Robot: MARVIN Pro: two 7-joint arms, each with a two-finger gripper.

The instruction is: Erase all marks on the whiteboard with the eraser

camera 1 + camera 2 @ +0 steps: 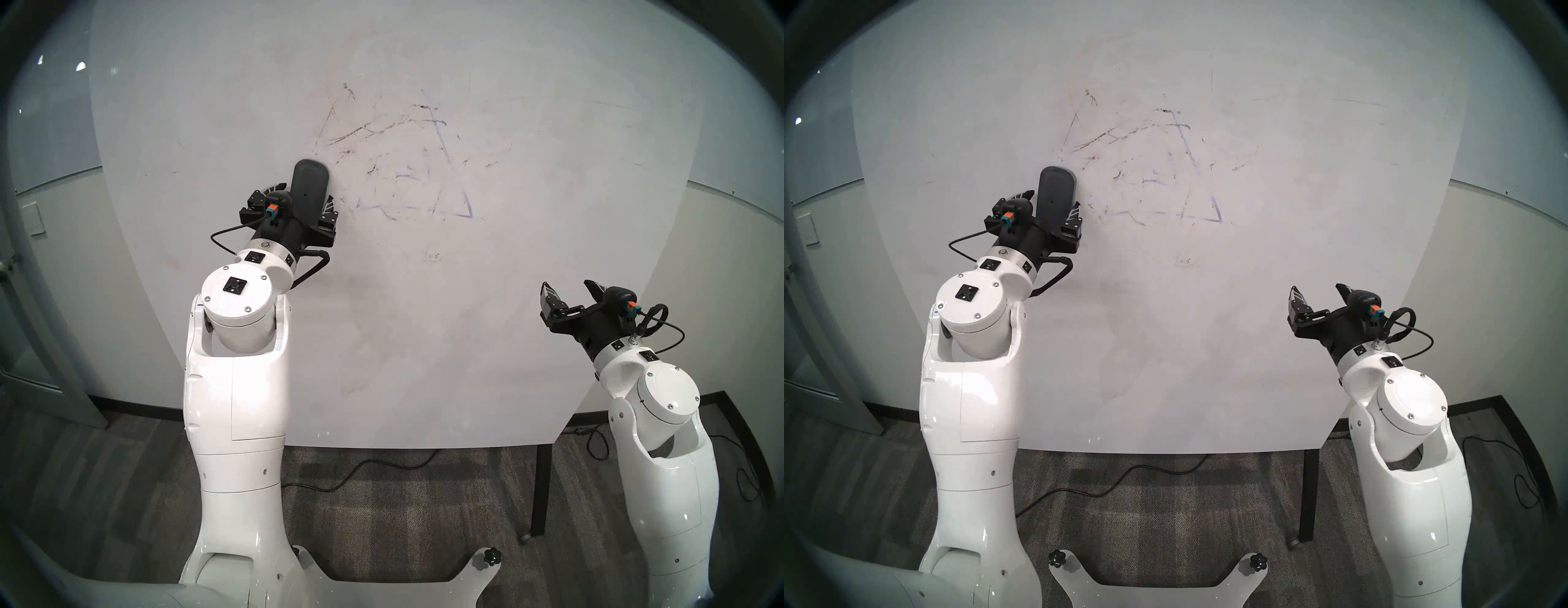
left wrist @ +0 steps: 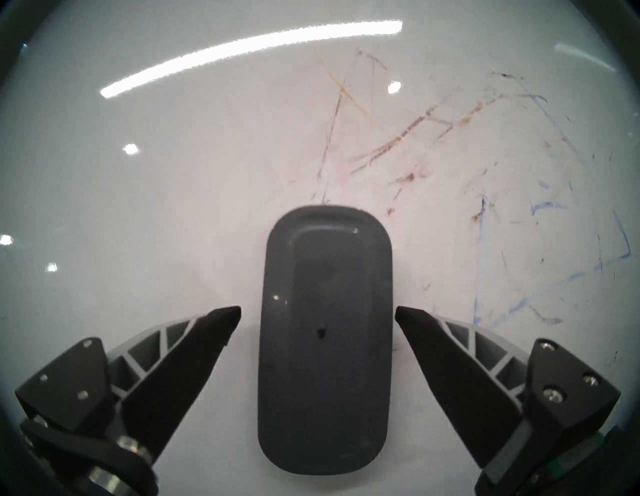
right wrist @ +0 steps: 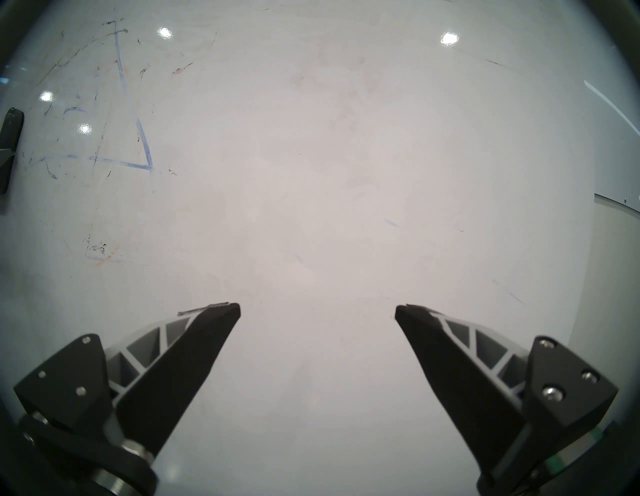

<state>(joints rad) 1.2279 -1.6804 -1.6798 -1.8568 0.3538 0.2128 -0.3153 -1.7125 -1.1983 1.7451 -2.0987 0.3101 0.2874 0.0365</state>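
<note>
The whiteboard (image 1: 424, 339) stands upright in front of me, glossy and smeared. The marks (image 1: 424, 170) sit on its upper middle: remnants of a blue triangle (image 3: 140, 138) with blue scraps inside, and dark and reddish-brown streaks (image 2: 408, 128) to their left. The dark grey oblong eraser (image 1: 309, 187) rests on the board just left of the marks. My left gripper (image 2: 318, 311) straddles the eraser (image 2: 325, 329), open, with a gap on each side of it. My right gripper (image 1: 568, 286) hovers open and empty in front of the board's lower right part (image 3: 318, 310).
A small dark smudge (image 1: 430, 256) lies below the triangle. A black leg (image 1: 541, 488) stands under the board's lower right corner. Cables (image 1: 360, 471) trail over the carpet below. Pale walls surround the board, and a door frame (image 1: 51, 322) stands at the left.
</note>
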